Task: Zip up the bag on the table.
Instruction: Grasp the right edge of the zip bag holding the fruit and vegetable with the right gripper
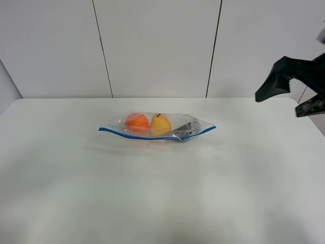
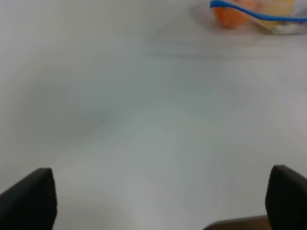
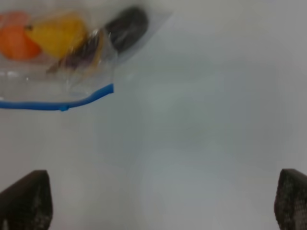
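The bag [image 1: 157,126] lies in the middle of the table [image 1: 162,193], clear and crinkly, with its blue zipper strip [image 1: 152,136] along the near edge. An orange fruit [image 1: 137,122], a yellow pear [image 1: 160,124] and a dark item [image 1: 184,129] show through it. My right gripper [image 1: 292,96] hangs open in the air at the far right, well away from the bag. In the right wrist view that gripper [image 3: 158,201] is open and empty, and the bag [image 3: 62,52] with the end of its zipper strip [image 3: 103,91] lies ahead. My left gripper [image 2: 158,201] is open over bare table, with the bag [image 2: 259,14] at the frame's corner.
A white panelled wall [image 1: 157,46] stands behind the table's back edge. Bare white tabletop [image 1: 61,178] surrounds the bag on all sides. The left arm does not show in the exterior high view.
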